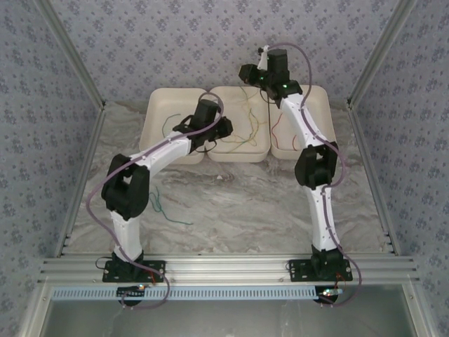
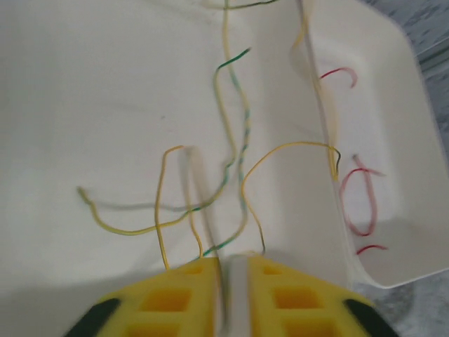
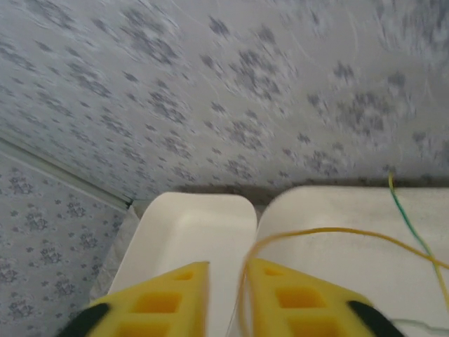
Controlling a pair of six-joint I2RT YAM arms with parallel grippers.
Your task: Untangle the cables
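Observation:
The cables lie spread over three white trays at the back. A yellow and green-yellow tangle (image 1: pixel 245 121) (image 2: pixel 235 151) fills the middle tray (image 1: pixel 242 156). Red cables (image 2: pixel 361 203) (image 1: pixel 275 123) lie in the right tray (image 1: pixel 319 105), one green cable (image 1: pixel 172 123) in the left tray (image 1: pixel 160 102), and another green one (image 1: pixel 165 208) on the table. My left gripper (image 2: pixel 233 261) (image 1: pixel 212 133) hovers low over the tangle, jaws a narrow gap apart, yellow strands ending at its fingertips. My right gripper (image 3: pixel 228 265) (image 1: pixel 251 74) is raised at the back, jaws apart, a yellow cable (image 3: pixel 330 232) drooping through the gap along the right finger.
The marbled table (image 1: pixel 238 203) lies between the trays and the arm bases. Patterned walls (image 3: pixel 231 84) close in the back and both sides. Mauve-grey arm cables (image 1: pixel 102 193) loop beside each arm. The trays stand edge to edge with raised rims (image 2: pixel 330 140).

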